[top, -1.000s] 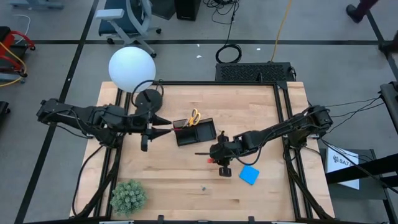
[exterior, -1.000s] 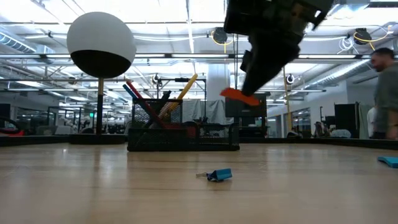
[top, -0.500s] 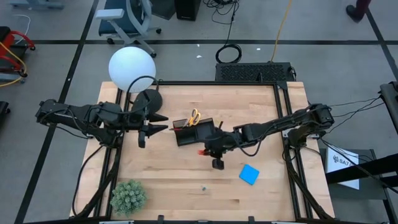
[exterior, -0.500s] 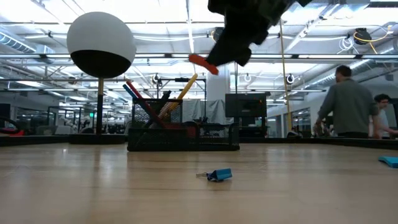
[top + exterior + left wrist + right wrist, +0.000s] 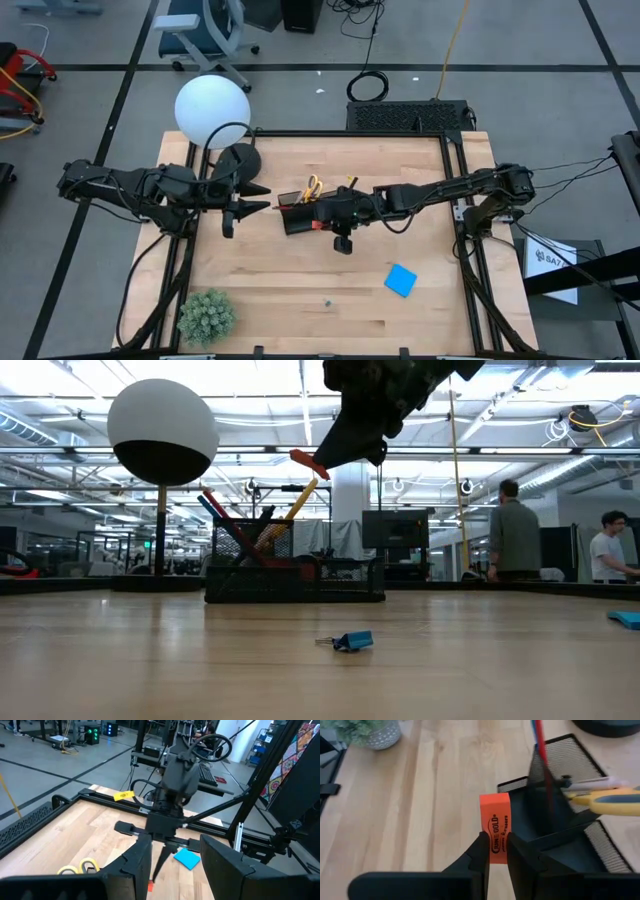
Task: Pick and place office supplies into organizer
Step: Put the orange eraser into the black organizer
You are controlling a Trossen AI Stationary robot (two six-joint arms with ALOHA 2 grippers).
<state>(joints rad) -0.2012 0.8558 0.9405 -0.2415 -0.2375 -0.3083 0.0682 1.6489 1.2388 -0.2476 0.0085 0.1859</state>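
My right gripper is shut on a small orange eraser with dark print. It hangs above the near side of the black mesh organizer, clear of it in the low view. The organizer rests flat on the table and holds yellow-handled scissors and several pens that lean in its upright cup. My left gripper stands open in the air to the organizer's left, with nothing between its fingers. My right gripper pinches the eraser's two narrow sides near its rear end between its two fingers. The fingers come from the table's right, slanting down. The eraser juts forward beyond the fingertips, tilted upward, lifted clear of table and organizer.
A white globe lamp with a round black base stands at the far left. A green plant sits at the near left. A blue note pad and a small blue item lie on the table's near part. People stand in the room behind.
My right gripper has carried the orange eraser up and toward the table's left and far side, from above the bare table near the blue pad to above the organizer's near side. It has stayed shut on the eraser.
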